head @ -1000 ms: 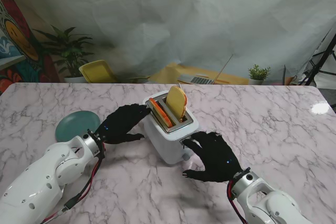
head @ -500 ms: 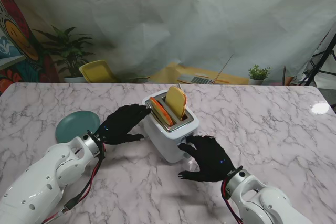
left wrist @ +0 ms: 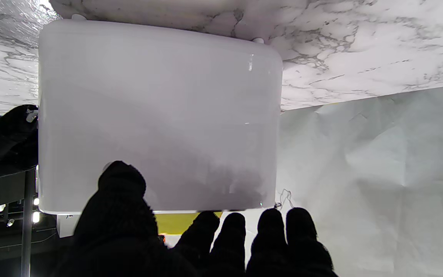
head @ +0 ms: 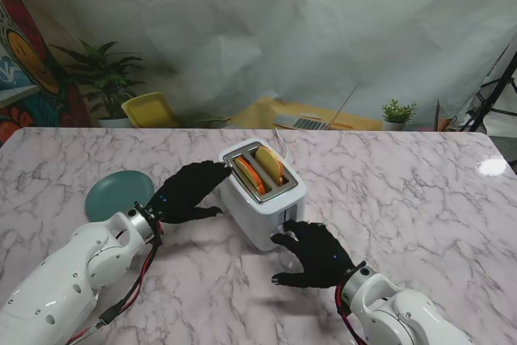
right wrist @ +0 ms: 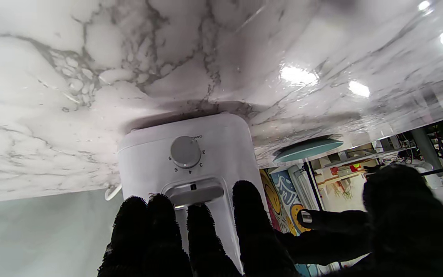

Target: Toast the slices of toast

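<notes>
A white toaster (head: 266,204) stands mid-table with two toast slices (head: 260,169) sunk low in its slots. My left hand (head: 187,190) reaches toward the toaster's left side, fingertips at the top edge, holding nothing. In front of the toaster, nearer to me, my right hand (head: 317,252) has its fingertips (right wrist: 200,215) on the lever (right wrist: 192,191), which sits low just above the dial (right wrist: 185,151). Neither hand grips anything.
A teal plate (head: 119,191) lies on the marble table (head: 404,191) to the left of my left hand. The toaster's white cord (head: 280,141) trails behind it. Beyond the far edge are a yellow chair (head: 151,110), a laptop (head: 307,123) and potted plants.
The right slice stood high out of its slot; both slices have now sunk into the toaster. My right hand slid down the front, nearer to me. The left hand stayed put.
</notes>
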Controlling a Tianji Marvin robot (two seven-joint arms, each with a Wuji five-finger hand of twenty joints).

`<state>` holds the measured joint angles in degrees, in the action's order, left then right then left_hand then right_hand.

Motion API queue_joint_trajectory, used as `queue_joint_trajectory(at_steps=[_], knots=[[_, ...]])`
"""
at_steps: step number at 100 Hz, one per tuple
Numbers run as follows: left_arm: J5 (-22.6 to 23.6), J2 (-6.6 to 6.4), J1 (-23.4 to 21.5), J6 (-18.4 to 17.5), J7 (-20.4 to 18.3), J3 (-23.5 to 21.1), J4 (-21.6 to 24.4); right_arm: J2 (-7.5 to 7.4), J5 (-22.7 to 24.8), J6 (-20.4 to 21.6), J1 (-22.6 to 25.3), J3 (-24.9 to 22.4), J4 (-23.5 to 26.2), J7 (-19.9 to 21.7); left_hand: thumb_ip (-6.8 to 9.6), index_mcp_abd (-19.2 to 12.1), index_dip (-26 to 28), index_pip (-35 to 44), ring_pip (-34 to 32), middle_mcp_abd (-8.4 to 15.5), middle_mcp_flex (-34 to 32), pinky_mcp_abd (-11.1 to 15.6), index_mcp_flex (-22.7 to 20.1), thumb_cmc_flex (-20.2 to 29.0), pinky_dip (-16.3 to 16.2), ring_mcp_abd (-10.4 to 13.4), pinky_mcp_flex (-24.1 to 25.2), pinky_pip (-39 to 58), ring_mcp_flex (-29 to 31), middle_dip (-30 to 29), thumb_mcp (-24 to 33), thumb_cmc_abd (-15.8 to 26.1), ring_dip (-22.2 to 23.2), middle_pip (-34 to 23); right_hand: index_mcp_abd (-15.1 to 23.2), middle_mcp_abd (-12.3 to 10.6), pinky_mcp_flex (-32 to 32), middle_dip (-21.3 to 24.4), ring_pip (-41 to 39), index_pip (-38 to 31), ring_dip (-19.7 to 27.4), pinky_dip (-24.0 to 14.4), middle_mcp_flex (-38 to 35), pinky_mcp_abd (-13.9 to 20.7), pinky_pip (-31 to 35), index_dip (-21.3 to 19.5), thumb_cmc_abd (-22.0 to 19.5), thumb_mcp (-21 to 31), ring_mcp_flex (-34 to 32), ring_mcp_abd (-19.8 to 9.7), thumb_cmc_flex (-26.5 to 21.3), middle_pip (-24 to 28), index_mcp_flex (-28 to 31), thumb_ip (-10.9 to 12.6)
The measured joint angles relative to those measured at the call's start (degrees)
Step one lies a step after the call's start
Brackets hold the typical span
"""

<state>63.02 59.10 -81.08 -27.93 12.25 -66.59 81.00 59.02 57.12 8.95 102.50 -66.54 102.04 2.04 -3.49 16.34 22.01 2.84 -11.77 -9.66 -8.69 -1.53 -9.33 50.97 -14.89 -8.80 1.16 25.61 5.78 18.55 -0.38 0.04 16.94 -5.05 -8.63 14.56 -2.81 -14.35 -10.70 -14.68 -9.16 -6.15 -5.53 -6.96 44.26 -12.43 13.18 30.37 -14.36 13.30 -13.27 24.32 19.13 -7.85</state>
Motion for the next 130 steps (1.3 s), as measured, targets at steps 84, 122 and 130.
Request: queue_joint_trajectory(at_steps=[84, 122, 130], knots=[[0.45, 0.04, 0.05, 0.32, 1.22, 0.27, -0.42, 0.09, 1.23, 0.31, 0.42, -0.3, 0.35, 0.85, 0.01, -0.2, 0.0, 0.32, -0.34, 0.0, 0.0, 0.0, -0.04, 0.0, 0.0, 0.0, 0.0, 0.0, 0.0, -0.08, 0.0, 0.0, 0.0, 0.0, -0.02, 0.89, -0.24, 1.33, 0.36, 0.02, 0.0, 0.0, 2.23, -0.9, -0.01, 0.02, -0.9, 0.14, 0.35, 0.88, 0.0, -0.6, -0.06, 0.0], [0.43, 0.08, 0.0, 0.61, 1.39, 0.26, -0.4, 0.58, 5.81, 2.73, 5.22, -3.86, 6.88, -2.01, 0.01, -0.96, 0.0, 0.36, -0.35, 0.0, 0.0, 0.0, -0.04, 0.02, 0.0, 0.0, 0.0, 0.0, 0.0, -0.08, 0.0, 0.0, 0.0, 0.0, -0.03, -3.33, 0.15, -0.14, 0.31, 0.02, -0.54, 0.0, -5.72, 1.33, 0.21, 0.02, -0.9, 0.07, -0.78, -7.14, 0.0, 2.5, -0.05, 0.0], [0.47, 0.09, -0.03, 0.76, 1.56, 0.26, -0.41, 0.82, 7.43, 3.48, 6.17, -5.02, 8.79, -3.03, 0.01, -1.15, 0.0, 0.64, -0.35, 0.0, 0.0, 0.0, -0.05, 0.02, 0.0, 0.0, 0.0, 0.0, 0.0, -0.08, 0.0, 0.0, -0.01, 0.0, -0.03, -3.33, 0.54, -0.05, 0.31, 0.02, -0.56, -0.12, -5.72, 1.33, 0.21, 0.02, -0.9, 0.07, -0.79, -7.47, 0.0, 2.55, -0.04, 0.0]])
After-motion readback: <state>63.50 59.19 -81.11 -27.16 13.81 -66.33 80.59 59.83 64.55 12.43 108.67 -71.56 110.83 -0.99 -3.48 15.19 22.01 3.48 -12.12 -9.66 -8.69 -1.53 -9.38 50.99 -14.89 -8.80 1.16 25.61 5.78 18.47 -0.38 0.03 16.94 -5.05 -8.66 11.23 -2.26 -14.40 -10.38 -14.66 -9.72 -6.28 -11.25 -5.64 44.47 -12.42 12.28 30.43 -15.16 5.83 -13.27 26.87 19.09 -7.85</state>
